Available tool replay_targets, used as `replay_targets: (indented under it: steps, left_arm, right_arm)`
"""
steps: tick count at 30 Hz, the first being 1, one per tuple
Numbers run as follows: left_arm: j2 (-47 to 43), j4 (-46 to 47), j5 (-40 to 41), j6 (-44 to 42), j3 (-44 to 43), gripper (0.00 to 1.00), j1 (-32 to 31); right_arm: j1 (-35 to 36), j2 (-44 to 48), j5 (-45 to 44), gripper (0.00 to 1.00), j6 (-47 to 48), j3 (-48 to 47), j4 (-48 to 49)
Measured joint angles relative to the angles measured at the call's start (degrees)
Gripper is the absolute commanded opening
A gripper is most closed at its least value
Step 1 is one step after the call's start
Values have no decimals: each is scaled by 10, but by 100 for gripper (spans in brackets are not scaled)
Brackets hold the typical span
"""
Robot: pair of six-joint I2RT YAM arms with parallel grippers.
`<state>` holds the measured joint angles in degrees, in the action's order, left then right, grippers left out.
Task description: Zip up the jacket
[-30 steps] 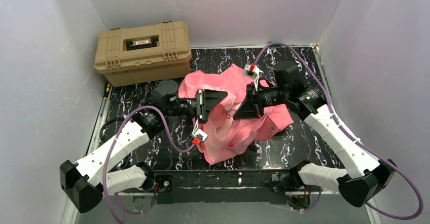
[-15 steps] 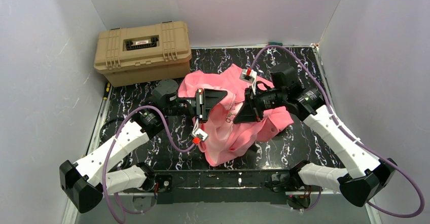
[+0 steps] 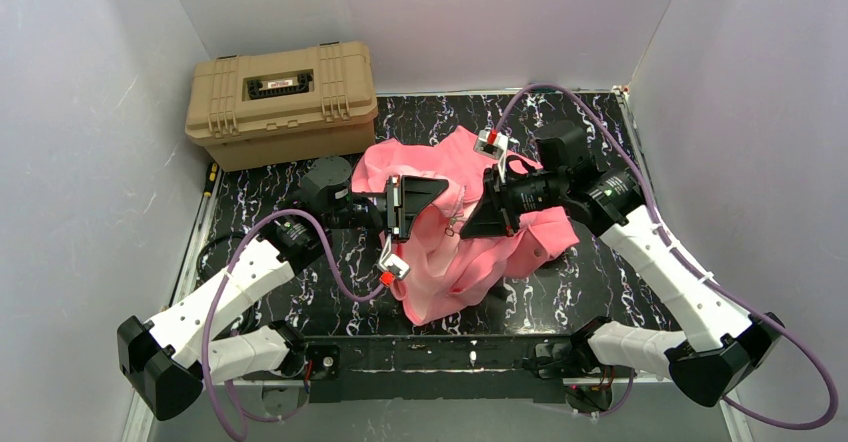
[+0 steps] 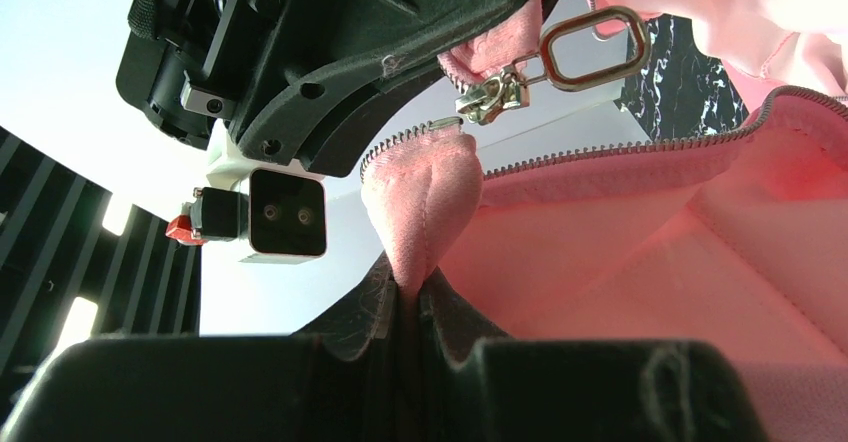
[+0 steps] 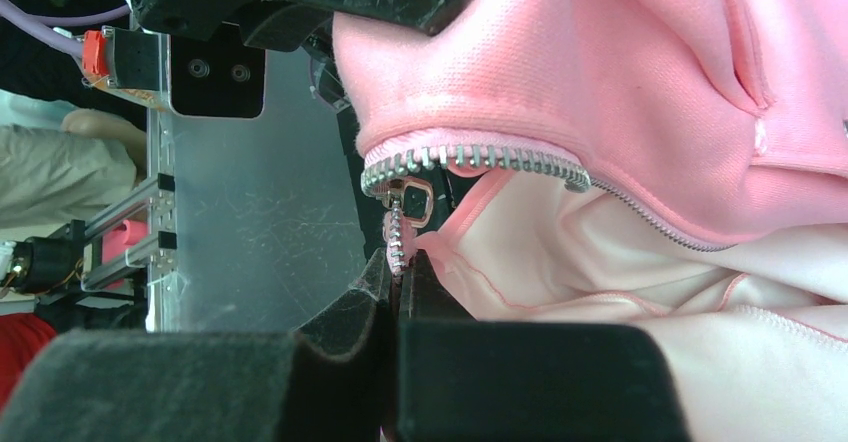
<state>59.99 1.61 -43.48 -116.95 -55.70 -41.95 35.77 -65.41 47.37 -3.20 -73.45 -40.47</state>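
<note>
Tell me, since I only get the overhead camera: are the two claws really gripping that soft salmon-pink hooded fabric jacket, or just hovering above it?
Observer: Gripping. The left wrist camera shows the left claw shut on a fold of the soft salmon-pink hooded fabric jacket, right at its silver zipper teeth.
Operator: And the other claw?
Observer: The right wrist camera shows the right claw pinching the opposite zipper edge, right next to the small metal slider.
Operator: So is it zipped?
Observer: No. The slider sits at the very end of the teeth, and pale pink lining shows open beside it.
</note>
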Motion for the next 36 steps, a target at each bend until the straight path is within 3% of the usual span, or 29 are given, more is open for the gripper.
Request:
replay_targets:
  steps: [36]
  left_arm:
    - [0,-8,0,-17,0,0,0]
  right_arm:
    - [3,-5,-15,1,0,-4,-1]
